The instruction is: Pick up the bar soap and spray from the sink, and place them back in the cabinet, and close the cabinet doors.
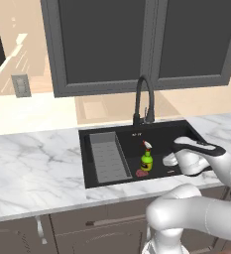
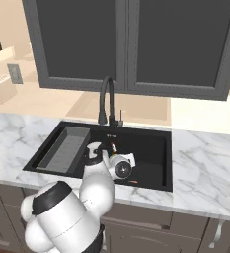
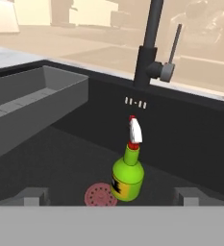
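The spray [image 3: 127,174], a green bottle with a yellow label and a red-and-white nozzle, stands upright on the floor of the black sink [image 1: 184,133]. It also shows as the spray [image 1: 146,159] near the basin's middle. My gripper [image 3: 112,197] is open, its fingertips [image 3: 34,196] wide apart low in the basin, with the bottle a little beyond them. From the left my gripper [image 1: 167,160] hangs just right of the bottle, not touching it. A thin salmon sliver [image 2: 132,182] by the front wall may be the bar soap. The cabinet and its doors are in view.
A round dark-red drain disc [image 3: 101,195] lies beside the bottle's base. A grey ribbed tray [image 1: 107,156] fills the sink's left part. The black gooseneck faucet [image 1: 144,99] rises behind the basin. Grey-framed doors with dark panes [image 1: 102,39] hang above the marble counter [image 1: 32,163].
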You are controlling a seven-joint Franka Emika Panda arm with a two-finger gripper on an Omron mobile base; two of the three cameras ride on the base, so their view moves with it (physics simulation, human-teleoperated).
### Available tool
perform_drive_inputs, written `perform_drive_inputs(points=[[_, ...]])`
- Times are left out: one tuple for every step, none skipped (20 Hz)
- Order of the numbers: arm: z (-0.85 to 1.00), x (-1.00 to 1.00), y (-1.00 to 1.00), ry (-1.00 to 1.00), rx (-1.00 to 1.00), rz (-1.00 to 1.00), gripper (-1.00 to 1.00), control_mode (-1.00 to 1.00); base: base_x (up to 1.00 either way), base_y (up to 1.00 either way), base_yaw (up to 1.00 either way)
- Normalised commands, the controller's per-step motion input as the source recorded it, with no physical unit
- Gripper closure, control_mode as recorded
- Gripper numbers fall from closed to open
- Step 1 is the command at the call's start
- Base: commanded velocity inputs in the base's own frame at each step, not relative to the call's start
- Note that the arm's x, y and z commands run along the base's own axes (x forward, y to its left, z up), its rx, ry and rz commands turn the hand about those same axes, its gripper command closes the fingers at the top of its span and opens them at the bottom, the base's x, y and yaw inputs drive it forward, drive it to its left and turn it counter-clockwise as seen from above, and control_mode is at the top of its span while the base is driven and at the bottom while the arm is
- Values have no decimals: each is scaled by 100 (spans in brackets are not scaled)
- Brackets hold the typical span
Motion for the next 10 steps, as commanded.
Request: perform_drive_inputs(points=[[-10,7,4,0,0,0,-100,-100,0,0,0],[-11,7,6,0,0,0,-100,-100,0,0,0],[-15,6,6,0,0,0,-100,-100,0,0,0],[-16,6,6,0,0,0,-100,-100,0,0,0],[-16,7,6,0,0,0,-100,-100,0,0,0],[-13,10,6,0,0,0,-100,-100,0,0,0],[-11,11,4,0,0,0,-100,-100,0,0,0],[-8,11,2,0,0,0,-100,-100,0,0,0],[-6,13,1,0,0,0,-100,-100,0,0,0],[0,14,0,0,0,0,-100,-100,0,0,0]])
